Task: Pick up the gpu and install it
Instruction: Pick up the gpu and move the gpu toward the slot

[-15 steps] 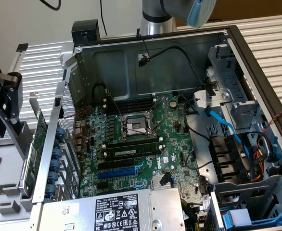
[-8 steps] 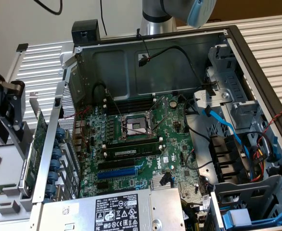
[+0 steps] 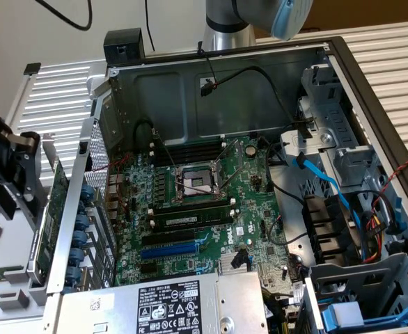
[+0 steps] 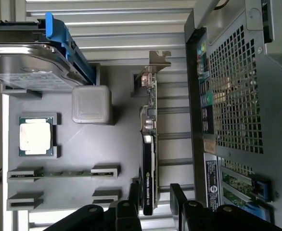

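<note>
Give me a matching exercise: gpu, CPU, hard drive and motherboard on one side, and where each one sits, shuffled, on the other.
Things:
1. gpu
2. CPU
3. hard drive
4. motherboard

Places:
A. inside the case
B. under a blue bracket
C. on edge between the open fingers
D. flat in a tray pocket

Pairs: 1-C, 2-D, 3-B, 4-A

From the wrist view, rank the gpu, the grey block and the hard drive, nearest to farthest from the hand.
1. gpu: on edge, its end lined up between the open hand's fingers.
2. grey block: middle of the tray, beyond the gpu.
3. hard drive: tray's far end, in blue rails.
</note>
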You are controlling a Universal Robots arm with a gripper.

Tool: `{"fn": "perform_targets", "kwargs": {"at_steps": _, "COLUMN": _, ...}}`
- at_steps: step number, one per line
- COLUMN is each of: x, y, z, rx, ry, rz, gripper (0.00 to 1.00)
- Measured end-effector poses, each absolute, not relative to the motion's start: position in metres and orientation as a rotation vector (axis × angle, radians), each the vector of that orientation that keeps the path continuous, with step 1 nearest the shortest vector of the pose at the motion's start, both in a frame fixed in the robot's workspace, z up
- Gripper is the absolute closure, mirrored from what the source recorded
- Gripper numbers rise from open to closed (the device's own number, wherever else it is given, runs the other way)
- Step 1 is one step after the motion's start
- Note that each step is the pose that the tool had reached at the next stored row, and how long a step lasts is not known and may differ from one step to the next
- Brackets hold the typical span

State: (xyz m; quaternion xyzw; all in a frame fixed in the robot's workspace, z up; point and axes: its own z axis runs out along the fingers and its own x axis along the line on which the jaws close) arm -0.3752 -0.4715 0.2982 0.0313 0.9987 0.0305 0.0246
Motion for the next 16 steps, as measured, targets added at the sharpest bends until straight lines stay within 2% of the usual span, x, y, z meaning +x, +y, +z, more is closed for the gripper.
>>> {"fn": "perform_targets", "kwargs": {"at_steps": 1, "x": -0.375, "y": -0.473, "z": 0.296, "rx": 0.097, "ry": 3.090, "rz": 0.094, "gripper": 0.60}}
{"fn": "perform_targets", "kwargs": {"at_steps": 2, "x": -0.375, "y": -0.474, "z": 0.294, "rx": 0.097, "ry": 3.089, "rz": 0.094, "gripper": 0.53}}
{"fn": "perform_targets", "kwargs": {"at_steps": 16, "x": -0.368, "y": -0.479, "z": 0.277, "rx": 0.100, "ry": 3.089, "rz": 0.094, "gripper": 0.53}}
